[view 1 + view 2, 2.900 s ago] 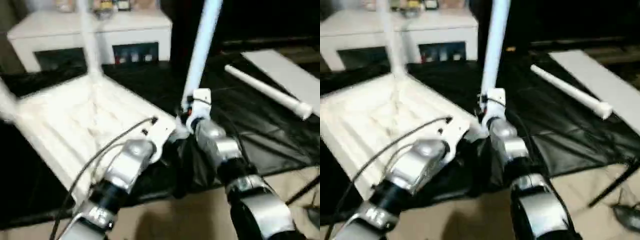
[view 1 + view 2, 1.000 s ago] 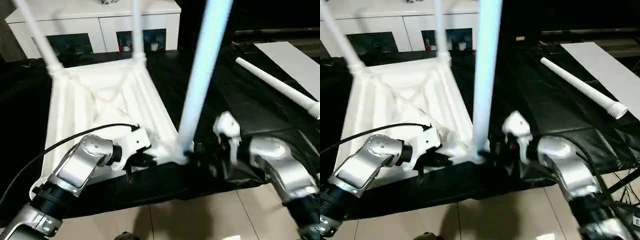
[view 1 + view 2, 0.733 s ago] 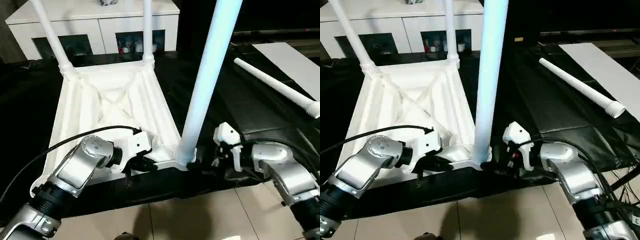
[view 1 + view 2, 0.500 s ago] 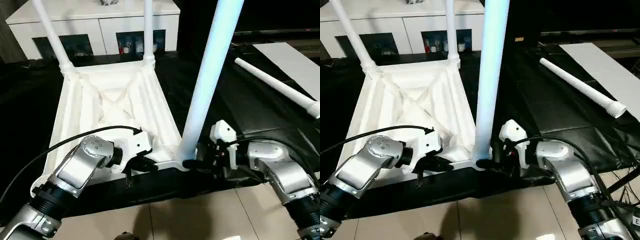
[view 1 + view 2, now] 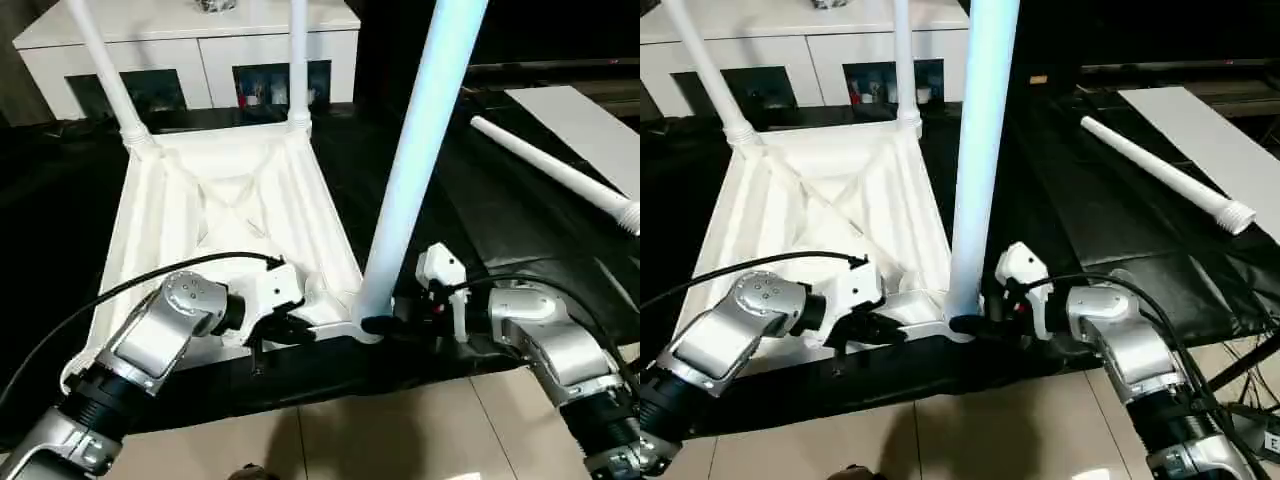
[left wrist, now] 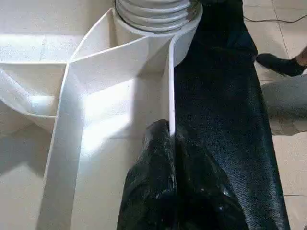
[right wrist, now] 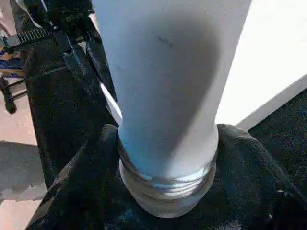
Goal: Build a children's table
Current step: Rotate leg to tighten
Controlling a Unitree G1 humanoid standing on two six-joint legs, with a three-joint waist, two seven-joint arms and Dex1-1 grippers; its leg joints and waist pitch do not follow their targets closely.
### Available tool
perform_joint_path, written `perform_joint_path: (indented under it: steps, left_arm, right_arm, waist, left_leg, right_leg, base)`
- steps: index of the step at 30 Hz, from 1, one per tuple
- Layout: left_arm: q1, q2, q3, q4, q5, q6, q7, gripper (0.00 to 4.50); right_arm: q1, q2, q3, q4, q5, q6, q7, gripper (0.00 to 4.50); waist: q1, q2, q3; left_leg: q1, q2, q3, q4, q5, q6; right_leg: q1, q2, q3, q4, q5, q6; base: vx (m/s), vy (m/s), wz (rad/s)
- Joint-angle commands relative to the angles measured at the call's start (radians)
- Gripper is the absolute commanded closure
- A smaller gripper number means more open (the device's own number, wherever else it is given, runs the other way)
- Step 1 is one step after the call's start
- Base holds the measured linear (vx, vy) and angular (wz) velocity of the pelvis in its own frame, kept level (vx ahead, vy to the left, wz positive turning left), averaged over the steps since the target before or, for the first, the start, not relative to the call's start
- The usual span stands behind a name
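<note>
All three upright legs [image 5: 415, 160] run off the top edge, their ends unseen. The loose leg [image 5: 1160, 172] is cut at the right edge in the left eye view.

The 2 head views look forward and down from above both forearms, taking in the upturned tabletop [image 5: 225, 215] beyond the left gripper [image 5: 300, 328]. The left wrist view sits very close, looking along its fingers [image 6: 156, 191] at the rim. The right wrist view, equally close, faces the near leg [image 7: 168, 81] between its fingers [image 7: 84, 187]; all 4 views share that corner.
</note>
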Motion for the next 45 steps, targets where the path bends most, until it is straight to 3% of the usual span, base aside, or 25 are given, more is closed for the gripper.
perform_joint_path:
  steps: [1, 9, 11, 13, 17, 18, 19, 20, 21, 22, 23, 24, 25, 26, 29, 30, 35, 37, 42, 43, 44, 45]
  left_arm:
    - [-0.003, -0.002, -0.030, -0.026, -0.004, -0.009, -0.037, 4.50]
    - [0.013, 0.002, -0.030, -0.028, -0.008, -0.003, -0.037, 4.50]
    - [0.017, -0.008, -0.025, -0.026, -0.009, 0.002, -0.021, 4.50]
    - [0.019, -0.038, -0.013, -0.017, -0.002, 0.012, 0.031, 4.50]
    - [-0.003, -0.166, 0.046, 0.046, 0.012, 0.070, 0.227, 4.50]
    - [-0.030, -0.273, 0.079, 0.096, 0.027, 0.123, 0.374, 4.50]
    - [-0.034, -0.286, 0.081, 0.105, 0.030, 0.129, 0.392, 4.50]
    - [-0.045, -0.318, 0.085, 0.127, 0.038, 0.142, 0.435, 4.50]
    - [-0.054, -0.341, 0.087, 0.145, 0.047, 0.151, 0.467, 4.50]
    - [-0.081, -0.409, 0.116, 0.210, 0.055, 0.161, 0.574, 4.50]
    - [-0.081, -0.409, 0.116, 0.210, 0.055, 0.161, 0.574, 4.50]
    - [-0.095, -0.437, 0.130, 0.244, 0.061, 0.147, 0.625, 4.50]
    - [-0.095, -0.437, 0.130, 0.244, 0.061, 0.147, 0.625, 4.50]
    - [-0.105, -0.457, 0.139, 0.271, 0.069, 0.133, 0.667, 4.50]
    - [-0.119, -0.474, 0.141, 0.311, 0.099, 0.101, 0.706, 4.50]
    - [-0.123, -0.467, 0.146, 0.321, 0.109, 0.090, 0.706, 4.50]
    - [-0.120, -0.425, 0.130, 0.313, 0.118, 0.066, 0.674, 4.50]
    - [-0.110, -0.395, 0.116, 0.288, 0.112, 0.048, 0.630, 4.50]
    - [-0.070, -0.308, 0.075, 0.211, 0.099, 0.049, 0.494, 4.50]
    - [-0.070, -0.308, 0.075, 0.211, 0.099, 0.049, 0.494, 4.50]
    - [-0.049, -0.265, 0.053, 0.174, 0.084, 0.033, 0.410, 4.50]
    - [-0.034, -0.229, 0.037, 0.148, 0.073, 0.036, 0.346, 4.50]
  right_arm:
    - [-0.017, 0.001, -0.011, 0.006, -0.001, -0.010, 0.002, 1.73]
    - [0.006, 0.034, -0.023, 0.041, -0.008, -0.026, -0.039, 1.79]
    - [0.003, 0.051, -0.033, 0.064, -0.020, -0.031, -0.085, 1.79]
    - [-0.009, 0.083, -0.048, 0.113, -0.053, -0.040, -0.185, 1.80]
    - [-0.029, 0.166, -0.080, 0.178, -0.081, -0.012, -0.373, 1.80]
    - [-0.064, 0.263, -0.137, 0.248, -0.074, 0.031, -0.567, 1.80]
    - [-0.072, 0.276, -0.144, 0.261, -0.075, 0.034, -0.598, 1.81]
    - [-0.089, 0.307, -0.162, 0.293, -0.077, 0.039, -0.670, 1.81]
    - [-0.105, 0.331, -0.175, 0.320, -0.081, 0.039, -0.728, 1.81]
    - [-0.151, 0.388, -0.200, 0.398, -0.081, 0.032, -0.846, 1.81]
    - [-0.151, 0.388, -0.200, 0.398, -0.081, 0.032, -0.846, 1.81]
    - [-0.181, 0.415, -0.208, 0.446, -0.087, 0.009, -0.907, 1.81]
    - [-0.181, 0.415, -0.208, 0.446, -0.087, 0.009, -0.907, 1.81]
    - [-0.208, 0.437, -0.212, 0.489, -0.092, -0.012, -0.952, 1.81]
    - [-0.261, 0.480, -0.223, 0.564, -0.103, -0.064, -0.998, 1.81]
    - [-0.273, 0.502, -0.230, 0.559, -0.101, -0.114, -0.955, 1.25]
    - [-0.249, 0.483, -0.229, 0.493, -0.106, -0.156, -0.934, 0.83]
    - [-0.226, 0.460, -0.244, 0.432, -0.080, -0.137, -0.911, 0.73]
    - [-0.162, 0.364, -0.214, 0.267, -0.062, -0.050, -0.781, 0.50]
    - [-0.162, 0.364, -0.214, 0.267, -0.062, -0.050, -0.781, 0.50]
    - [-0.125, 0.318, -0.195, 0.197, -0.031, 0.004, -0.668, 0.50]
    - [-0.084, 0.260, -0.155, 0.134, -0.014, 0.022, -0.538, 0.50]
  waist:
    - [-0.004, -0.002, -0.066]
    - [-0.007, -0.003, -0.064]
    - [-0.009, -0.003, -0.062]
    - [-0.014, -0.003, -0.055]
    - [-0.030, -0.005, -0.046]
    - [-0.041, -0.001, -0.045]
    - [-0.048, -0.006, -0.045]
    - [-0.052, -0.001, -0.048]
    - [-0.064, -0.004, -0.050]
    - [-0.066, 0.003, -0.048]
    - [-0.071, 0.002, -0.048]
    - [-0.069, 0.007, -0.050]
    - [-0.073, 0.000, -0.049]
    - [-0.071, 0.000, -0.051]
    - [-0.074, 0.008, -0.053]
    - [-0.077, 0.001, -0.054]
    - [-0.069, 0.003, -0.057]
    - [-0.065, -0.002, -0.058]
    - [-0.050, 0.008, -0.061]
    - [-0.048, 0.007, -0.066]
    - [-0.047, 0.009, -0.067]
    - [-0.041, 0.012, -0.070]
  left_leg:
    - [0.028, 0.034, -0.007, -0.067, -0.146, 0.060]
    - [0.026, 0.034, -0.007, -0.068, -0.164, 0.054]
    - [0.026, 0.033, -0.007, -0.070, -0.184, 0.045]
    - [0.028, 0.032, -0.008, -0.077, -0.245, 0.019]
    - [0.039, 0.031, -0.014, -0.085, -0.365, -0.030]
    - [0.039, 0.030, -0.014, -0.086, -0.376, -0.039]
    - [0.037, 0.027, -0.018, -0.086, -0.388, -0.050]
    - [0.036, 0.026, -0.021, -0.087, -0.384, -0.055]
    - [0.022, 0.024, -0.027, -0.091, -0.368, -0.050]
    - [0.023, 0.023, -0.026, -0.092, -0.379, -0.049]
    - [0.027, 0.022, -0.023, -0.089, -0.391, -0.049]
    - [0.039, 0.019, -0.025, -0.085, -0.411, -0.051]
    - [0.037, 0.018, -0.024, -0.085, -0.414, -0.044]
    - [0.037, 0.018, -0.023, -0.086, -0.409, -0.037]
    - [0.035, 0.020, -0.022, -0.088, -0.398, -0.027]
    - [0.034, 0.021, -0.022, -0.088, -0.398, -0.023]
    - [0.030, 0.024, -0.017, -0.088, -0.323, 0.005]
    - [0.030, 0.023, -0.014, -0.087, -0.298, 0.016]
    - [0.032, 0.027, -0.011, -0.084, -0.229, 0.032]
    - [0.027, 0.028, -0.012, -0.082, -0.196, 0.035]
    - [0.029, 0.028, -0.011, -0.080, -0.183, 0.038]
    - [0.027, 0.028, -0.013, -0.075, -0.155, 0.055]
  right_leg:
    - [0.048, -0.044, 0.036, -0.055, -0.003, -0.269]
    - [0.047, -0.044, 0.037, -0.057, -0.034, -0.265]
    - [0.047, -0.045, 0.037, -0.060, -0.065, -0.260]
    - [0.044, -0.046, 0.038, -0.069, -0.153, -0.245]
    - [0.039, -0.049, 0.038, -0.089, -0.345, -0.200]
    - [0.035, -0.048, 0.040, -0.088, -0.360, -0.198]
    - [0.038, -0.048, 0.036, -0.093, -0.386, -0.187]
    - [0.040, -0.050, 0.035, -0.092, -0.389, -0.182]
    - [0.049, -0.047, 0.030, -0.092, -0.366, -0.164]
    - [0.046, -0.046, 0.029, -0.094, -0.370, -0.160]
    - [0.039, -0.045, 0.029, -0.097, -0.375, -0.162]
    - [0.037, -0.048, 0.029, -0.105, -0.391, -0.161]
    - [0.036, -0.047, 0.029, -0.106, -0.382, -0.165]
    - [0.039, -0.046, 0.028, -0.108, -0.378, -0.161]
    - [0.036, -0.044, 0.029, -0.104, -0.336, -0.171]
    - [0.039, -0.043, 0.028, -0.103, -0.314, -0.177]
    - [0.045, -0.044, 0.030, -0.094, -0.214, -0.200]
    - [0.048, -0.044, 0.032, -0.093, -0.197, -0.204]
    - [0.048, -0.042, 0.034, -0.084, -0.115, -0.216]
    - [0.056, -0.042, 0.033, -0.076, -0.066, -0.222]
    - [0.052, -0.040, 0.033, -0.075, -0.043, -0.229]
    - [0.058, -0.039, 0.032, -0.069, 0.013, -0.235]
  base:
    - [0.000, 0.000, 0.00]
    - [0.000, 0.000, 0.00]
    - [0.000, 0.000, 0.00]
    - [0.000, 0.000, 0.00]
    - [0.000, 0.000, 0.00]
    - [0.000, 0.000, 0.00]
    - [0.000, 0.000, 0.00]
    - [0.000, 0.000, 0.00]
    - [0.000, 0.000, 0.00]
    - [0.000, 0.000, 0.00]
    - [0.000, 0.000, 0.00]
    - [0.000, 0.000, 0.00]
    - [0.000, 0.000, 0.00]
    - [0.000, 0.000, 0.00]
    - [0.000, 0.000, 0.00]
    - [0.000, 0.000, 0.00]
    - [0.000, 0.000, 0.00]
    - [0.000, 0.000, 0.00]
    - [0.000, 0.000, 0.00]
    - [0.000, 0.000, 0.00]
    - [0.000, 0.000, 0.00]
    - [0.000, 0.000, 0.00]
